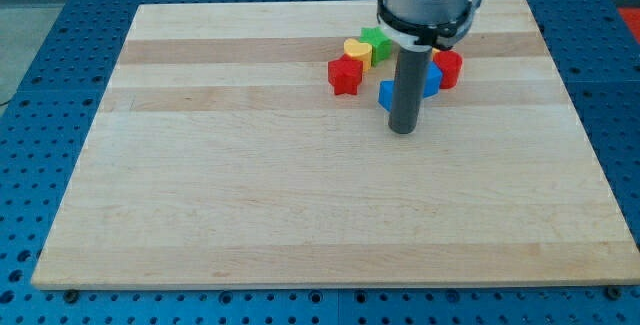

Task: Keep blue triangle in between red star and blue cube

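The red star [344, 74] lies on the wooden board [250, 185] right of centre near the view's top. A blue block [387, 93] sits just right of it, mostly hidden behind my rod, and its shape cannot be made out. More blue [432, 79] shows on the rod's right side; whether it is a second block I cannot tell. My tip [403, 130] rests on the board just below the blue block, right of and below the red star.
A yellow heart [357, 50] and a green block [377, 40] lie above the red star. A red cylinder [448, 67] sits at the right of the cluster. A blue perforated table surrounds the board.
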